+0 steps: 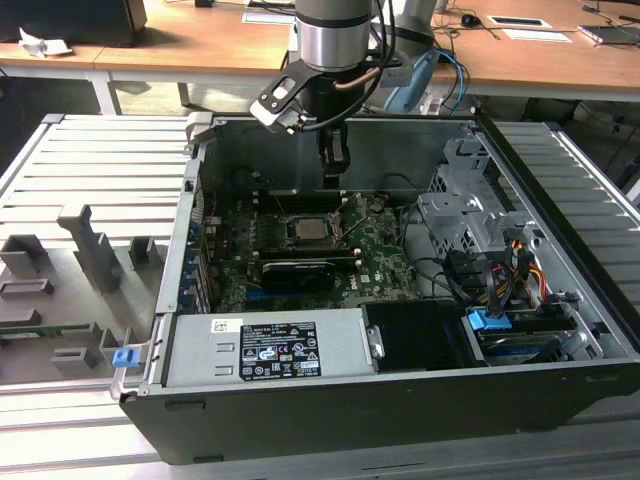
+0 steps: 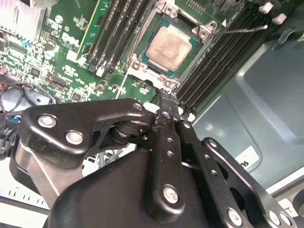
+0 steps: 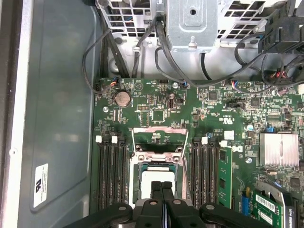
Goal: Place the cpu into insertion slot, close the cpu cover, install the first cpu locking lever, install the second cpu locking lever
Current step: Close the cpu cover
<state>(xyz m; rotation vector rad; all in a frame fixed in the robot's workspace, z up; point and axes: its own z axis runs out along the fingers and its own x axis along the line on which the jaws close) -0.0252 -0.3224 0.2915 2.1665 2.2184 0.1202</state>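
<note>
The cpu [image 2: 170,46], a pale square chip, lies in the insertion slot [image 2: 202,33] on the green board. In the first wrist view the cpu [image 3: 153,176] is partly hidden behind my fingers. The cpu cover [image 3: 158,129], a thin metal frame, stands tilted up off the socket on the side toward the drive cage. A thin wire lever [image 2: 242,29] sticks out sideways from the socket. My gripper [image 2: 165,95] is shut with nothing in it, its tips just above the socket's edge by the cover. In the exterior view the gripper [image 1: 335,168] hangs over the socket [image 1: 310,228].
Black memory slots [image 3: 110,171] flank the socket on both sides. A long black card [image 1: 300,272] and the power supply [image 1: 270,350] lie nearer the exterior view's front. The drive cage [image 1: 470,200] with cables is at the exterior view's right, and the case wall [image 3: 57,118] is close by.
</note>
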